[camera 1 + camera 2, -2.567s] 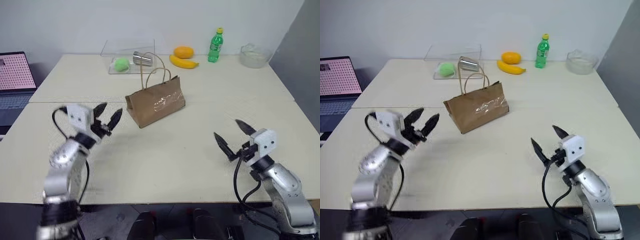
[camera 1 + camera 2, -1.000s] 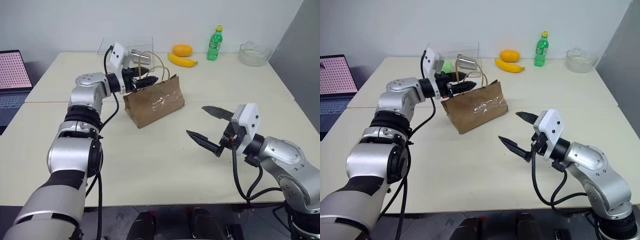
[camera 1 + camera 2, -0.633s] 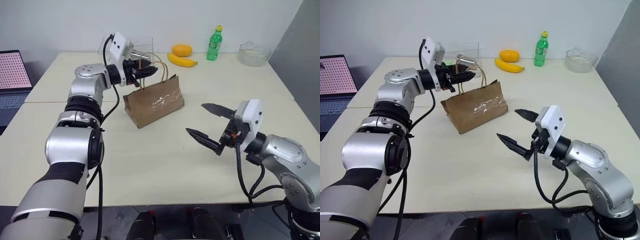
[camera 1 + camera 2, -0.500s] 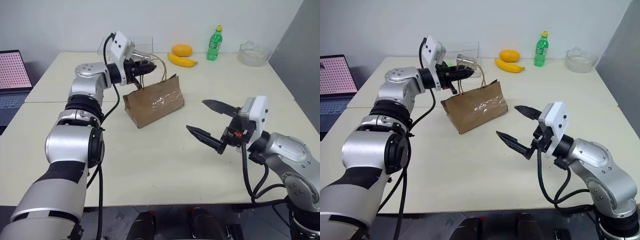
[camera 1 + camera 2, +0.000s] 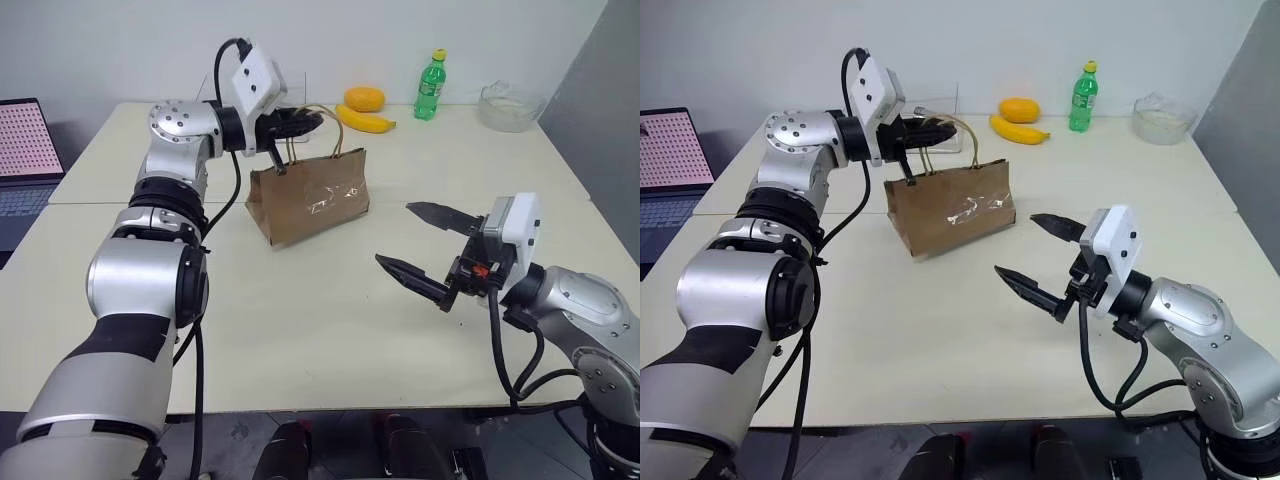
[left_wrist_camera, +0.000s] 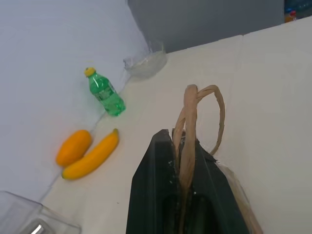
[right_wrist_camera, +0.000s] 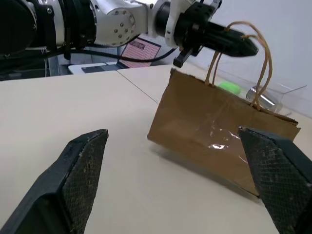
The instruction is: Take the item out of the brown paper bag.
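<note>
The brown paper bag point(image 5: 310, 200) stands upright on the table's middle, a clear tape patch on its front. My left gripper point(image 5: 305, 120) is shut on the bag's tan loop handles point(image 6: 187, 122), holding them up above the bag's mouth; in the left wrist view the handles pass between its black fingers point(image 6: 151, 195). The item is hidden inside the bag. My right gripper point(image 5: 393, 233) is open and empty, hovering over the table to the right of the bag, and faces the bag point(image 7: 219, 141) in its wrist view.
Along the table's far edge lie an orange fruit point(image 5: 365, 100), a banana point(image 5: 367, 122), a green bottle point(image 5: 431, 88) and a glass bowl point(image 5: 510, 108). A clear box point(image 6: 24, 219) sits behind the left arm. A laptop point(image 5: 25, 150) is at the far left.
My left gripper has shut on the bag's handles, rolled and risen, and the bag has gone from leaning to standing upright. The right gripper has stayed open but has moved and risen a little.
</note>
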You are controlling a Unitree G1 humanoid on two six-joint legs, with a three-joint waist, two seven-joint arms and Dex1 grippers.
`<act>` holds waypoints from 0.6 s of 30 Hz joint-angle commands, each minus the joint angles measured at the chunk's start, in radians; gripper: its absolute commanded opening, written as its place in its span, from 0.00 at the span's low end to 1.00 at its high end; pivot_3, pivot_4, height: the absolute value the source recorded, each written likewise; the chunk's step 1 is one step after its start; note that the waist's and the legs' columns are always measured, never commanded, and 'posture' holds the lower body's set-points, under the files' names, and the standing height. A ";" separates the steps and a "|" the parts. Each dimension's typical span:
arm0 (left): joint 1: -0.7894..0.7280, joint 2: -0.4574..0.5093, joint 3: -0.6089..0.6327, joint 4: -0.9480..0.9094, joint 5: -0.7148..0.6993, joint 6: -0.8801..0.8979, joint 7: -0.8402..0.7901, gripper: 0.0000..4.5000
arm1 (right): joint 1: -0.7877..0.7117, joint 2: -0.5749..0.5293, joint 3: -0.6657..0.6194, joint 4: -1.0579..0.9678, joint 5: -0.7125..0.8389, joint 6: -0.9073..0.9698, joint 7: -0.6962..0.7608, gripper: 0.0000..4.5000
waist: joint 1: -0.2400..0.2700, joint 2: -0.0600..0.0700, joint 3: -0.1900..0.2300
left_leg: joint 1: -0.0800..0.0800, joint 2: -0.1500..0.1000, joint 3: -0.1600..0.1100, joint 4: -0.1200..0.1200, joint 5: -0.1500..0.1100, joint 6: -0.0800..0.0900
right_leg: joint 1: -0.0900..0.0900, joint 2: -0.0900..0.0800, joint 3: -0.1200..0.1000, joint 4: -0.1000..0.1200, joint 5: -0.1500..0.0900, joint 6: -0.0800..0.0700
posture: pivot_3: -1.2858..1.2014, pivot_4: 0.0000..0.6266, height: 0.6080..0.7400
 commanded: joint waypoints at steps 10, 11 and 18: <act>-0.073 -0.067 0.066 0.001 -0.023 -0.049 -0.006 0.00 | 0.147 -0.033 -0.104 -0.139 0.002 -0.067 -0.032 1.00 | -0.003 -0.001 0.001 | -0.003 -0.002 0.002 0.010 0.000 0.000 | -0.006 -0.001 0.002 0.014 0.000 0.001 | 0.52 0.24 1.00; -0.067 -0.074 0.067 0.003 -0.023 -0.043 -0.003 0.00 | 0.149 -0.029 -0.110 -0.142 0.002 -0.066 -0.046 1.00 | -0.006 -0.001 0.001 | -0.003 -0.002 0.002 0.011 0.000 0.000 | -0.006 -0.001 0.003 0.014 0.000 0.001 | 0.52 0.24 1.00; -0.039 -0.096 0.054 0.014 -0.002 0.023 0.034 0.00 | 0.128 -0.006 -0.155 -0.145 0.026 -0.049 -0.144 1.00 | -0.011 -0.001 0.001 | -0.003 -0.002 0.002 0.011 0.000 0.000 | -0.006 0.000 0.003 0.014 0.000 0.000 | 0.52 0.24 1.00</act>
